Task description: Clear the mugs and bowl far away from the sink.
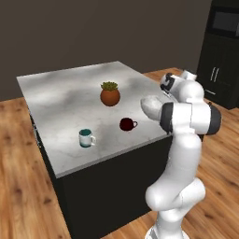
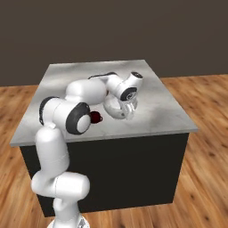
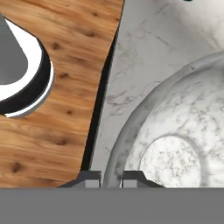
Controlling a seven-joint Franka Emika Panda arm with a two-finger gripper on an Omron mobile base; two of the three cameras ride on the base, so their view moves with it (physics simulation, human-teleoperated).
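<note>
Hand view: gripper (image 3: 112, 177) pinched narrow on rim of marbled bowl (image 3: 175, 148), near counter (image 3: 144, 52) edge; red mug (image 1: 127, 124) and teal mug (image 1: 86, 138) on counter, not yet cleared

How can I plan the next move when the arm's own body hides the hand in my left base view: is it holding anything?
Observer: Yes. In the hand view the jaws are closed on the rim of the bowl, one tip inside it and one outside.
Operator: Where on the counter is that?
Observer: Near the edge of the counter. The wooden floor shows a little way past the bowl's rim.
Operator: Anything close to it?
Observer: In the right base view the dark red mug stands beside the bowl, next to the arm's elbow.
</note>
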